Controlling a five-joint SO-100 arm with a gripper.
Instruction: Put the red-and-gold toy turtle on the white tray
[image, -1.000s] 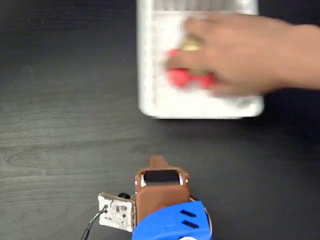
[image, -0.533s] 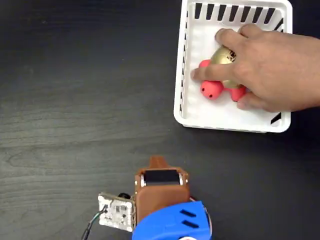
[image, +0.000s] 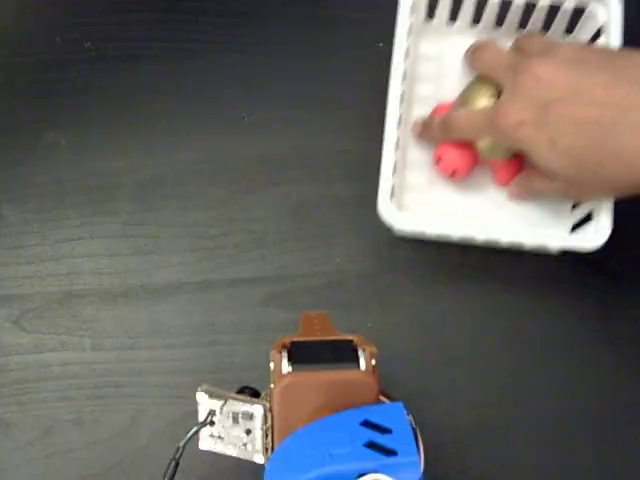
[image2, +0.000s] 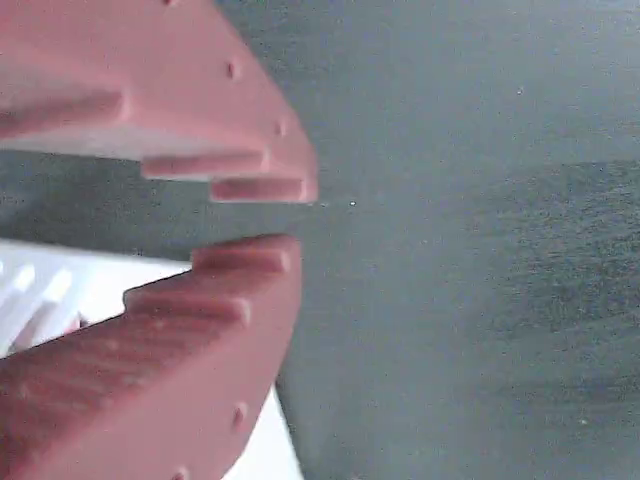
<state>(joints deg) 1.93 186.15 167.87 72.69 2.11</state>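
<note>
While a person's hand (image: 570, 110) is gripping the red-and-gold toy turtle (image: 470, 145) inside the white slotted plastic tray (image: 400, 190) at two o'clock in the fixed view, the brown two-finger gripper (image2: 260, 222) is idling at six o'clock, nearly closed on nothing, so the placing is seemingly being done by hand, not by the arm.

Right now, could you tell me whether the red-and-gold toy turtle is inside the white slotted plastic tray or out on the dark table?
Inside: the red-and-gold toy turtle sits within the white slotted plastic tray, under a person's hand.

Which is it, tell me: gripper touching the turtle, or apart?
Apart. The fixed view shows the gripper low on the table, bare tabletop separating it from the turtle, which sits in the tray under a person's hand.
</note>
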